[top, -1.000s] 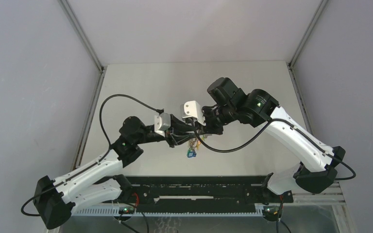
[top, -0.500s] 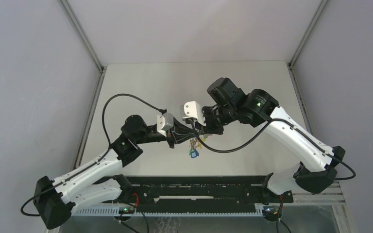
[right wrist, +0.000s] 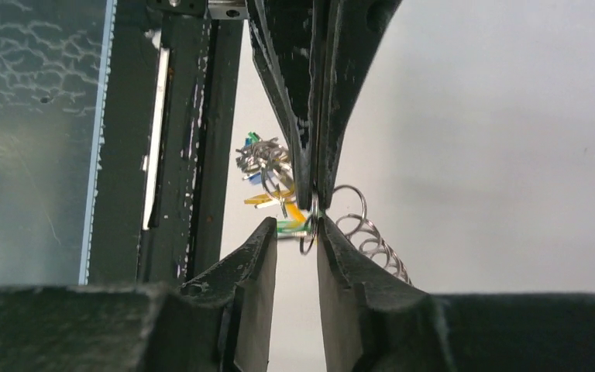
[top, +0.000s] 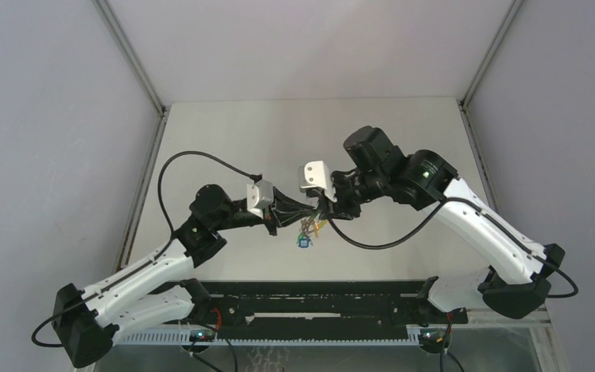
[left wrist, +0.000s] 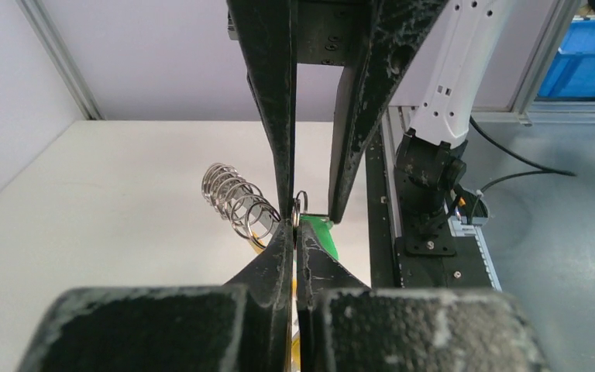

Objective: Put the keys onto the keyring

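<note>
Both arms met above the middle of the desk (top: 225, 132). The left end effector (left wrist: 294, 229) had its fingers pressed together, clamped on a thin ring at one end of the keyring (left wrist: 232, 198), whose silvery coils ran off to the left of the fingertips in the left wrist view. The right end effector (right wrist: 293, 229) faced it tip to tip with its fingers apart, one on each side of that ring; contact could not be made out. The keys (right wrist: 257, 159) hung in a cluster below the meeting point, near the yellow-orange band (right wrist: 267, 198), with a green head (left wrist: 319, 227) just beside the left fingertips. In the top view the keys (top: 303, 241) and keyring (top: 307, 225) showed only as a small tangle beneath the two end effectors, the left (top: 304, 216) and the right (top: 319, 216). Individual key blades were too small to separate, and the pinch point itself was hidden by the fingers.
</note>
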Robot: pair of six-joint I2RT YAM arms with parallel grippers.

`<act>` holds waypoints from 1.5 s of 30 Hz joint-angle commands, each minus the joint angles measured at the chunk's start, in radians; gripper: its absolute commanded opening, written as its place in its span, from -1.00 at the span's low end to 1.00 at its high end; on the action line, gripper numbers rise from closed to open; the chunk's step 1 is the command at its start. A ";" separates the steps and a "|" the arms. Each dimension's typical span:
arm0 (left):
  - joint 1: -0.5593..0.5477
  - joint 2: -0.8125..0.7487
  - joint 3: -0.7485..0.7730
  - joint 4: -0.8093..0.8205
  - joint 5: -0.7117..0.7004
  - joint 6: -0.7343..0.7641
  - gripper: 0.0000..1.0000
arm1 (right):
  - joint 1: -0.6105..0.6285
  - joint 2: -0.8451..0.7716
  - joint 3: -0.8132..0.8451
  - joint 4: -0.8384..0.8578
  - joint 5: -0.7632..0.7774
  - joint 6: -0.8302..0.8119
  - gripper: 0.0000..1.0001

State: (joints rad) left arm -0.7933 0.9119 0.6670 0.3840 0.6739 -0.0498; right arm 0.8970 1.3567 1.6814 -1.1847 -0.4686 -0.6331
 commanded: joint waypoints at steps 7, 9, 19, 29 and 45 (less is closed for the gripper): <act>0.000 -0.068 -0.068 0.287 -0.046 -0.064 -0.99 | -0.169 -0.248 -0.271 0.466 -0.300 0.216 -0.45; 0.000 -0.068 -0.070 0.294 -0.045 -0.067 -1.00 | -0.190 -0.268 -0.307 0.524 -0.337 0.256 -0.45; 0.000 -0.070 -0.100 0.394 -0.063 -0.105 -1.00 | -0.202 -0.258 -0.383 0.662 -0.429 0.361 -0.48; 0.000 -0.073 -0.122 0.442 -0.114 -0.132 -1.00 | -0.204 -0.250 -0.413 0.707 -0.472 0.400 -0.63; -0.001 -0.072 -0.148 0.514 -0.115 -0.162 -1.00 | -0.222 -0.235 -0.414 0.734 -0.480 0.401 -1.00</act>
State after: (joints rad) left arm -0.7933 0.8574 0.5266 0.8028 0.5854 -0.2020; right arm 0.6914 1.1244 1.2633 -0.4789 -0.9295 -0.2436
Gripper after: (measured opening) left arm 0.008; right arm 0.011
